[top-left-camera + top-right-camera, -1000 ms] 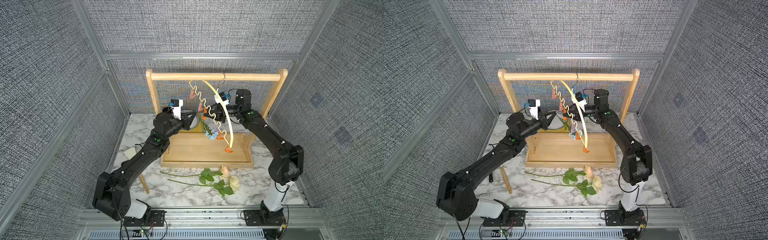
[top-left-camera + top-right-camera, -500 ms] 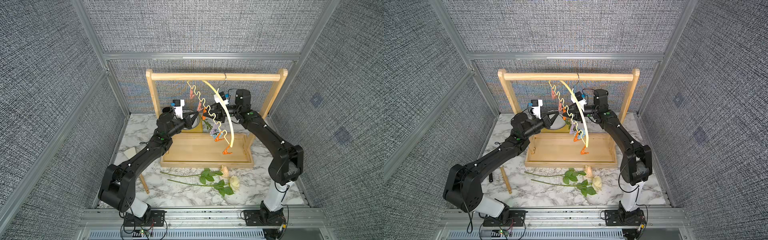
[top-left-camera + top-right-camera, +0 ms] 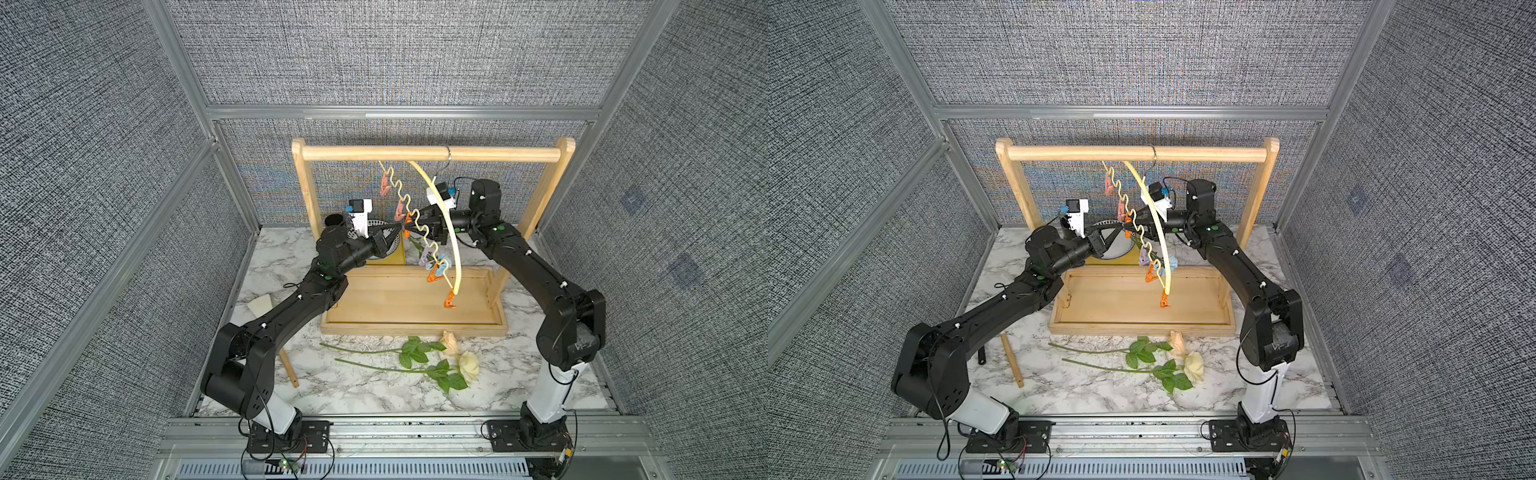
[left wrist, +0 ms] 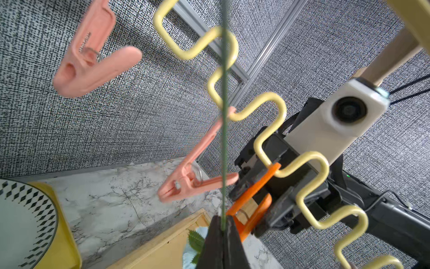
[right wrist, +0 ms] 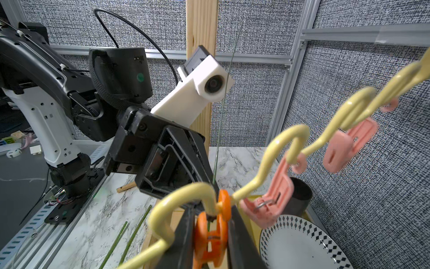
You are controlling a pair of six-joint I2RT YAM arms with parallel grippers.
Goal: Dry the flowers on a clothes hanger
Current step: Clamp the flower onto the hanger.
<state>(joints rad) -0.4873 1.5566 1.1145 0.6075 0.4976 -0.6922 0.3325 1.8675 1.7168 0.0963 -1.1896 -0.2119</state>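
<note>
Stem [image 4: 223, 139] of the blue flower [image 3: 444, 258] sits pinched in my left hand [image 4: 221, 229], fingers closed. It is just beside the orange clip [image 5: 209, 237] that my right hand [image 5: 211, 233] squeezes on the yellow hanger [image 4: 270, 95], which hangs from the wooden rack [image 3: 498, 154]. Two roses [image 3: 466, 363] lie on the counter [image 3: 365, 390] before it.

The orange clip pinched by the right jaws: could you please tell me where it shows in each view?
Top view: orange clip, highest of the orange ones, between the two arm tips.
Top view: the clip, same place.
Left wrist: the clip beside the green stem, before the right jaws.
Right wrist: the clip close up, between the right jaws.
Shared landmark: the wavy yellow bar it hangs on.
</note>
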